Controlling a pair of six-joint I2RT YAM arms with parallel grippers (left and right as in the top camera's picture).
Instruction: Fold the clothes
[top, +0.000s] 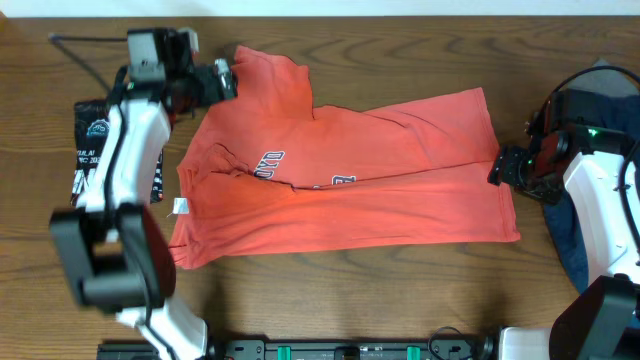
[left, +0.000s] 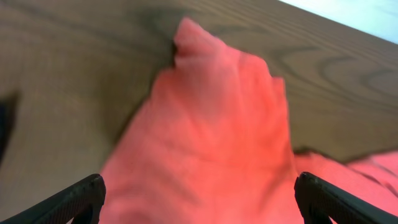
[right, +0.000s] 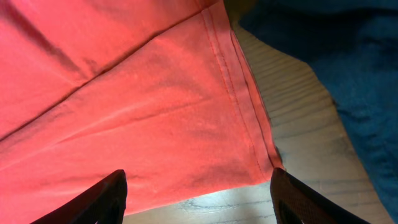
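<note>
Red shirt (top: 400, 190) spread out, kinda rumpled
Left gripper (top: 225, 80) wide open over the far-left sleeve, right gripper (top: 497, 168) open at the right hem.

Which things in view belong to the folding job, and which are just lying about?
Job:
- red shirt, spread mid-table
- black garment, at the left edge
- navy garment, at the right edge

Lying about:
- nothing

Left tool (left: 199, 194), right tool (right: 199, 186) agape.
</note>
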